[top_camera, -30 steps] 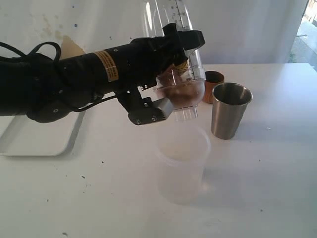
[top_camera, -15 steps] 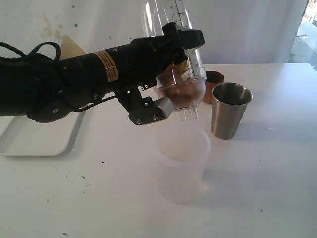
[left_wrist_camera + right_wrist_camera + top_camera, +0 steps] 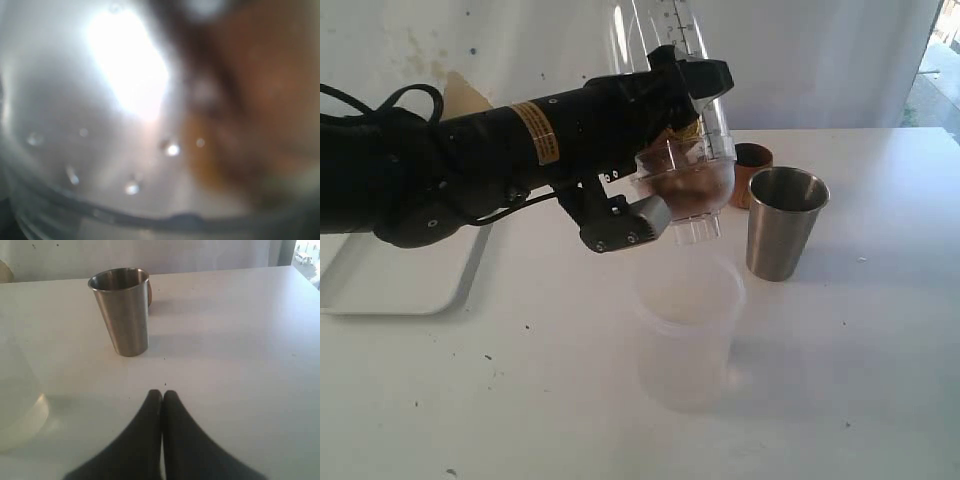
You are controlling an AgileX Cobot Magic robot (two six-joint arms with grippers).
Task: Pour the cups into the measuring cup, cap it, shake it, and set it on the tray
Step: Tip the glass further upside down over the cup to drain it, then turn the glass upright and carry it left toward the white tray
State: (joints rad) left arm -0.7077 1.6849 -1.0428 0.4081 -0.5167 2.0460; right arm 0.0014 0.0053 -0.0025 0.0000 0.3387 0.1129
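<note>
Two grippers are at work, and only the left gripper (image 3: 690, 145) carries anything. Its black jaws stand wide apart and are clamped on the measuring cup (image 3: 650, 30), one finger against the upper side and one against the lower. The clear cup, with graduation marks down its wall, is lifted off the white table (image 3: 870, 380) and is held upside down in the grip. Brown contents sit in its rounded lower end. The left wrist view is filled by a blurred close-up of that cup (image 3: 100, 150), clear plastic with droplets and a brown mass, too soft to read further. Directly below the left gripper stands the wide frosted plastic container (image 3: 688, 335), apart from the held cup. Just beyond the fingertips, farther along the arm's reach, the steel tumbler (image 3: 785, 225) stands upright on the table. The brown wooden cup (image 3: 752, 160) sits close behind it, partly hidden by the held cup. Back under the arm, well behind the gripper, lies the white tray (image 3: 380, 290). The right gripper (image 3: 162, 400) has its two dark fingers pressed together on nothing and hangs low over the bare table. The steel tumbler (image 3: 122, 310) stands ahead of its tips, with a sliver of the wooden cup (image 3: 149, 290) behind. Compared with a second ago almost nothing differs: the left gripper holds the measuring cup at the same height over the container. The tumbler and wooden cup have not moved.
</note>
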